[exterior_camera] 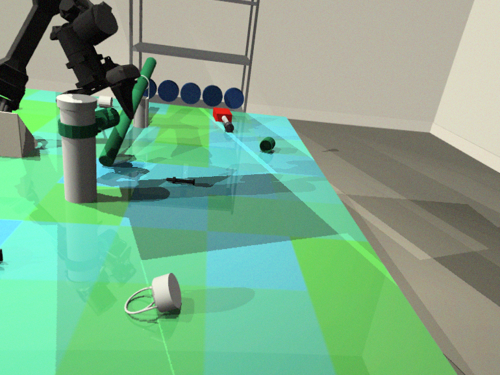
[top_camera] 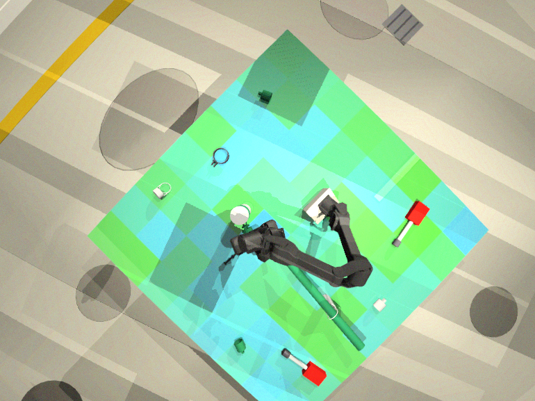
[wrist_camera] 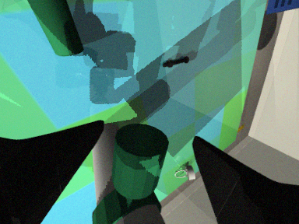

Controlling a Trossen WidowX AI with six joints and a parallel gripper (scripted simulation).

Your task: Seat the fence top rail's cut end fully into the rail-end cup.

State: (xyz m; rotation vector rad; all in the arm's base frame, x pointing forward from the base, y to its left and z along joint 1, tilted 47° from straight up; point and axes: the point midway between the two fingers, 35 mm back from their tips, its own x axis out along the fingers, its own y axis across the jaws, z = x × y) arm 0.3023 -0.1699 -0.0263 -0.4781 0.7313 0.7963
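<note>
Right now your black gripper (wrist_camera: 148, 155) is wide open and holds nothing. Just under it sits the short green cup (wrist_camera: 138, 161) on the fat grey post (exterior_camera: 78, 149). The long green rail (exterior_camera: 125, 116) leans beside the cup, cut end down on the shiny green-and-blue mat (exterior_camera: 250, 266). Farther off stands a grey metal shelf (exterior_camera: 193, 54).

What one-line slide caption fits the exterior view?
Open gripper hangs empty above the rail-end cup while the green rail leans unseated, cut end on the mat.
</note>
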